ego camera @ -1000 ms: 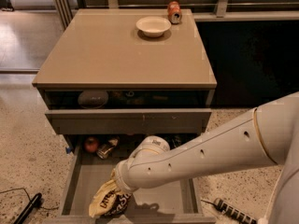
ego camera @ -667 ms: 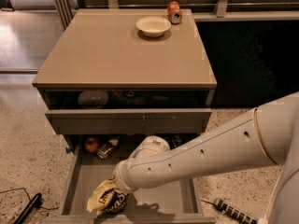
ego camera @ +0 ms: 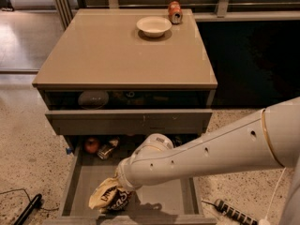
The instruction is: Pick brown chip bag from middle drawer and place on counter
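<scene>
White robot arm [ego camera: 211, 149] reaches from right down into drawer. Glossy tan-beige square counter [ego camera: 108, 55] tops grey cabinet. Wide dull-grey middle drawer [ego camera: 159, 198] stands pulled out. Crinkled dark-brown chip bag with cream-yellow top [ego camera: 108, 198] lies in drawer's front left, right at claw [ego camera: 121, 187]. Claw shut. White bowl [ego camera: 153, 26] and small orange can [ego camera: 175, 12] sit at counter's rear.

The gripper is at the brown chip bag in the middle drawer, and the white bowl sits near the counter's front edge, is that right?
No: the camera view shows the white bowl near the counter's back edge; the gripper is at the brown chip bag.
</scene>
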`<state>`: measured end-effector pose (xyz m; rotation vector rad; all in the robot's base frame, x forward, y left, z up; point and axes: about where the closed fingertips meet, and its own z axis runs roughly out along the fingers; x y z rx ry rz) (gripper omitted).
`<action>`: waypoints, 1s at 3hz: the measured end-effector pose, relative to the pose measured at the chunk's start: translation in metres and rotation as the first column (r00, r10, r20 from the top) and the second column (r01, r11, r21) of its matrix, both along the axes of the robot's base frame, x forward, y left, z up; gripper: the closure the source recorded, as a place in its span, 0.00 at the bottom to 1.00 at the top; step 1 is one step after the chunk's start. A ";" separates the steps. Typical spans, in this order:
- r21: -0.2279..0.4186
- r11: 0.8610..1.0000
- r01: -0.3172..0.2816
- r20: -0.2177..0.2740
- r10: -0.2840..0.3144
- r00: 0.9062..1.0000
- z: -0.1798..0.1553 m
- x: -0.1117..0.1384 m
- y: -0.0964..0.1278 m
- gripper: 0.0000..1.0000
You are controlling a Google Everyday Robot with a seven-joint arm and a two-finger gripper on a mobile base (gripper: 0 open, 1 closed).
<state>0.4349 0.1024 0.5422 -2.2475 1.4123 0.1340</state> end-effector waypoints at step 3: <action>-0.031 0.977 0.211 0.120 -0.206 0.971 0.117 0.049 -0.095 1.00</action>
